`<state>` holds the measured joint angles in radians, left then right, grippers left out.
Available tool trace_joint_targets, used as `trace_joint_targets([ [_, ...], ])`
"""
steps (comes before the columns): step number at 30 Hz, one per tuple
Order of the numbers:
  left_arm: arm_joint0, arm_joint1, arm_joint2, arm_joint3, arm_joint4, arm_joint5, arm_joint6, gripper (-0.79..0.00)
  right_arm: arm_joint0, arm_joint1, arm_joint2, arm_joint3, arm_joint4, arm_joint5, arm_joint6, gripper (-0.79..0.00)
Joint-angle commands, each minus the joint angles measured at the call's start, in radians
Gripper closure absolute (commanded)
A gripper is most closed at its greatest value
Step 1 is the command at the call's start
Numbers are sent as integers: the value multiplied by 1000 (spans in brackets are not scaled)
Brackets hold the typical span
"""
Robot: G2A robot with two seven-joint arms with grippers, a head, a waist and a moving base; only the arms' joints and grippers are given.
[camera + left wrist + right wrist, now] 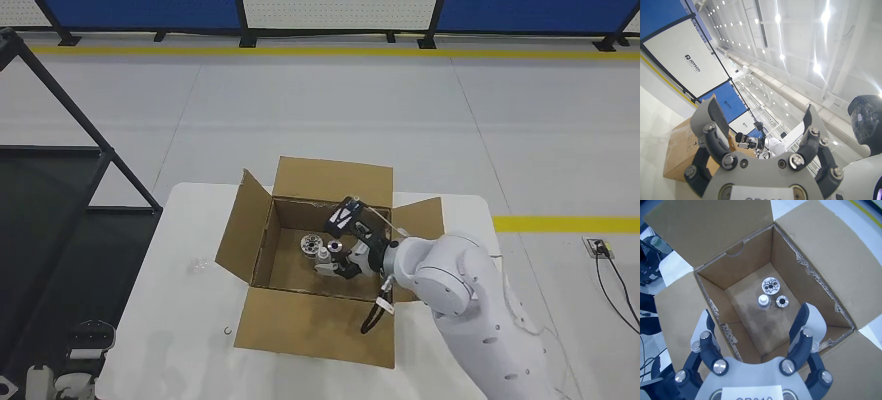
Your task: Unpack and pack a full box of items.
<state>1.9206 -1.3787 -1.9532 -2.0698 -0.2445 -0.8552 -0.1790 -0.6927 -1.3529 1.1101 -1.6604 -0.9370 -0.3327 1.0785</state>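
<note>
Cardboard box (310,320) (753,256) (681,144) sits on white table (180,300), all 4 flaps folded outward, top open. On box floor, 3 items clustered close together approx mid-floor: round metal disc w/ holes (770,286) (311,242); small clear bottle w/ white cap (763,301) (325,258), upright, just beside disc on its near side; short metal ring (782,301), just right of bottle. Can't tell if they touch.

R gripper (755,309) (340,262) hangs over box opening, pointing down at the cluster, above the items and apart from them; fingers spread wide, nothing between them.

L gripper (762,105) sits left of box, well away from it, off the table's left edge, pointing up toward ceiling; fingers also spread apart, holding nothing.
</note>
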Motion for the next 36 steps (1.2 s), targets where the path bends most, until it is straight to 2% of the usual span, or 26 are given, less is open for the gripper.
trace_joint_targets([
  [1,0,0,0,0,0,0,0,-785,2,0,-2,8,-1,1,0,-785],
  [10,0,0,0,0,0,0,0,-785,2,0,-2,8,-1,1,0,-785],
  [12,-8,2,16,-7,-49,49,-9,-785,-10,0,-1,13,26,-21,-27,-785],
  [14,-28,8,-6,-13,-37,101,-46,-785,-6,3,23,23,105,-64,-42,-785],
  [20,-138,34,-25,-36,-134,262,-231,-785,-1,20,114,42,355,-156,-18,-785],
  [25,-258,54,-15,-15,-147,358,-361,-785,-57,47,236,7,554,-210,33,-785],
  [29,-348,66,12,11,-117,435,-415,-785,-136,74,367,-38,657,-225,62,-785],
  [36,-480,82,62,97,12,545,-422,-785,-303,110,568,-120,803,-232,48,-785],
])
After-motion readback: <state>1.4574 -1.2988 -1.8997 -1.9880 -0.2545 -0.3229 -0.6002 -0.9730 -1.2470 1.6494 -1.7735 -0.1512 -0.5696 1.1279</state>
